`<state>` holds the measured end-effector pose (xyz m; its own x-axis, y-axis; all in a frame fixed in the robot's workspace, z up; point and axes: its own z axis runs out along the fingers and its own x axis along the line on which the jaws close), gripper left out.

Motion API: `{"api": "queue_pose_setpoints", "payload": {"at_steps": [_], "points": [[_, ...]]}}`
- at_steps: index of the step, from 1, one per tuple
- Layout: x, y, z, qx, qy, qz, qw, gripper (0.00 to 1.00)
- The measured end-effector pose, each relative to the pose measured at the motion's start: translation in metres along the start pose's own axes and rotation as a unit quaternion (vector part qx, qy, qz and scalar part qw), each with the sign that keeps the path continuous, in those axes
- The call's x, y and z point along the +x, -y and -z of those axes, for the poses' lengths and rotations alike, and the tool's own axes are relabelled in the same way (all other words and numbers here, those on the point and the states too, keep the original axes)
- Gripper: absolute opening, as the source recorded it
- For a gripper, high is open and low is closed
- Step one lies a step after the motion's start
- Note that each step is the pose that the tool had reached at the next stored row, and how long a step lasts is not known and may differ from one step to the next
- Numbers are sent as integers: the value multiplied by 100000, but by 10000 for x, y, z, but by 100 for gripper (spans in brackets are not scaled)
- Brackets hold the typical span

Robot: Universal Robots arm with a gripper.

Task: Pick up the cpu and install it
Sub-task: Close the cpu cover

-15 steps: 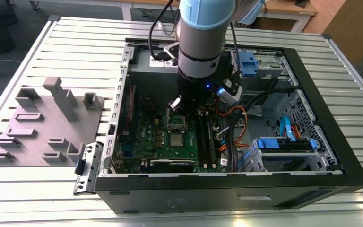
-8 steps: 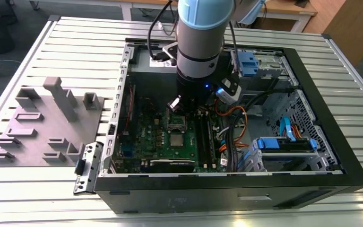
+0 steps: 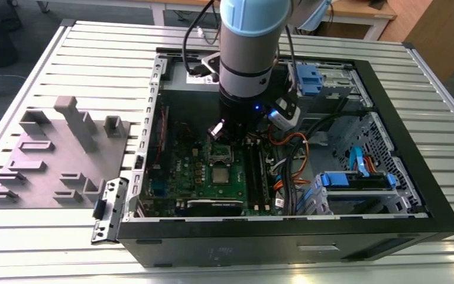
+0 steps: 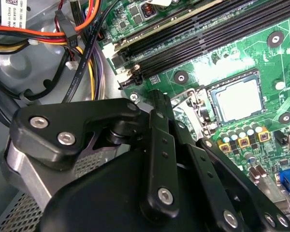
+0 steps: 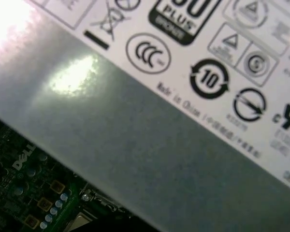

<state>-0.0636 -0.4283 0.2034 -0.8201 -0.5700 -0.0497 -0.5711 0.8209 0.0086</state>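
The cpu (image 3: pixel 225 176) (image 4: pixel 239 98), a small silver-grey square, lies flat in its socket on the green motherboard (image 3: pixel 187 171) (image 4: pixel 261 53) inside the open computer case (image 3: pixel 385 219). A shiny metal socket frame (image 4: pixel 189 105) stands beside it, swung up off the chip. My gripper (image 3: pixel 227 134) (image 4: pixel 157 98) hangs over the board just beyond the socket, apart from the cpu. Its black linkage covers the near part of the second wrist view. Nothing shows in its grasp.
A grey box with a white label (image 5: pixel 135 121) looms close in the first wrist view. Black memory slots (image 4: pixel 208 34) and orange, yellow and black cables (image 3: pixel 290 160) (image 4: pixel 63 38) flank the socket. Blue drive cages (image 3: pixel 353 180) fill the case's right. A grey fixture tray (image 3: pixel 54 160) lies at the exterior view's left.
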Motion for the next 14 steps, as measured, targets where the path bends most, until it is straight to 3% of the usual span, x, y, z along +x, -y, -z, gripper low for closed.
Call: {"api": "queue_pose_setpoints", "payload": {"at_steps": [7, 14], "points": [[9, 27, 46, 8, -13, 6, 100000, 11], [10, 103, 78, -36, -90, 2, 100000, 11]]}}
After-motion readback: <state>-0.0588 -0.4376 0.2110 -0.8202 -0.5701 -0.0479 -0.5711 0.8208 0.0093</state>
